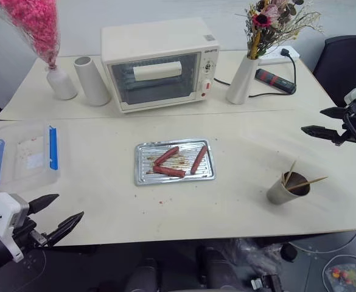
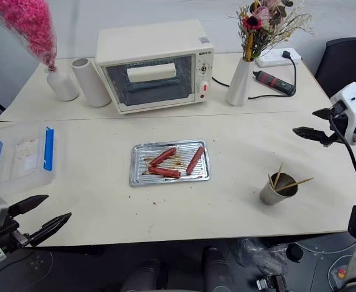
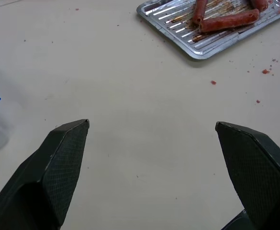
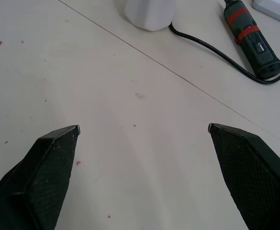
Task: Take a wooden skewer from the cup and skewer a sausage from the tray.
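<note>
Currently, task status: not started; nothing picked, nothing pierced.

Left gripper: jaws spread wide, empty, hanging at the near table edge, well apart from the tray.

Tray: mid-table, holding 3 sausages. Sausage lies on the tray's right side, untouched.

Cup: near the right front of the table, holding several sticks. Wooden skewer leans out over the rim, not yet pulled.

Right gripper: jaws spread wide, empty, hovering above and beyond the cup, apart from it.

Remaining: grip 1 skewer, lift it, drive it into a sausage.
</note>
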### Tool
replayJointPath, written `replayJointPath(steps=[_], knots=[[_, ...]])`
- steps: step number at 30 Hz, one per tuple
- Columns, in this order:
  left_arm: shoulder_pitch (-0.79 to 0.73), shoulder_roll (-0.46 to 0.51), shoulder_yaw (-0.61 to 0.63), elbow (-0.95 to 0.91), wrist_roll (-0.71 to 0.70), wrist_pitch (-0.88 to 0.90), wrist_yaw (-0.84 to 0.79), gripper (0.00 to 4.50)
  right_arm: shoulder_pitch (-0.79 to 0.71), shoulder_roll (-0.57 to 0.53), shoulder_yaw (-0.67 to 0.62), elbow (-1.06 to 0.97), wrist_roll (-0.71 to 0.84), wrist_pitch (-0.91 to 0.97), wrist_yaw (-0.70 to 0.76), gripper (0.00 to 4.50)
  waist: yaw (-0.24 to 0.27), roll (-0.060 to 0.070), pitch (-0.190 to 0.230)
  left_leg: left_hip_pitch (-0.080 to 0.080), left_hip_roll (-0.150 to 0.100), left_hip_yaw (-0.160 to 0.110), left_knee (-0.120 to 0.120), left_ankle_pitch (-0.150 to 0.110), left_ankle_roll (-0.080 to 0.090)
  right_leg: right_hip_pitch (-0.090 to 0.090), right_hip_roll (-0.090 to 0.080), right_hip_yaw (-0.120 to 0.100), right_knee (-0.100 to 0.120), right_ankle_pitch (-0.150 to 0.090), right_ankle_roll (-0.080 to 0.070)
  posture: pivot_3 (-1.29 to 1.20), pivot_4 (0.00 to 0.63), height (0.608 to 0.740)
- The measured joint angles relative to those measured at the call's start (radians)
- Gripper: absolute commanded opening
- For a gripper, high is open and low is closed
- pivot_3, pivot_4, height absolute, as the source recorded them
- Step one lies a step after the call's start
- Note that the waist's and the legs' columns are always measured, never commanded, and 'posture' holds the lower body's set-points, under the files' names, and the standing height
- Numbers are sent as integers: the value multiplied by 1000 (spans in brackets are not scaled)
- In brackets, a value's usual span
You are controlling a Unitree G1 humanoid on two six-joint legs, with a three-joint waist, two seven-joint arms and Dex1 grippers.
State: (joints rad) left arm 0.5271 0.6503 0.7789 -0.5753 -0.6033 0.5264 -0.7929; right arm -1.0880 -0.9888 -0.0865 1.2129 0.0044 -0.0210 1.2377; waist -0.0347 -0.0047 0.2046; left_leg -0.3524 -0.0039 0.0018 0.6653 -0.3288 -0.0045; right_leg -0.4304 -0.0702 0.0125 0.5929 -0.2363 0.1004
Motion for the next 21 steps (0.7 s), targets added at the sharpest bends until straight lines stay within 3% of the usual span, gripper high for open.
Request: replayJointPath(steps=[21], knots=[[-115, 47, -47, 72, 7, 8, 29, 4488, 0, 0, 0, -7, 2, 39, 77, 4500, -3, 0, 0, 1, 1, 2, 0, -1, 0, 0, 1, 2, 1, 1, 1, 0, 150, 740]])
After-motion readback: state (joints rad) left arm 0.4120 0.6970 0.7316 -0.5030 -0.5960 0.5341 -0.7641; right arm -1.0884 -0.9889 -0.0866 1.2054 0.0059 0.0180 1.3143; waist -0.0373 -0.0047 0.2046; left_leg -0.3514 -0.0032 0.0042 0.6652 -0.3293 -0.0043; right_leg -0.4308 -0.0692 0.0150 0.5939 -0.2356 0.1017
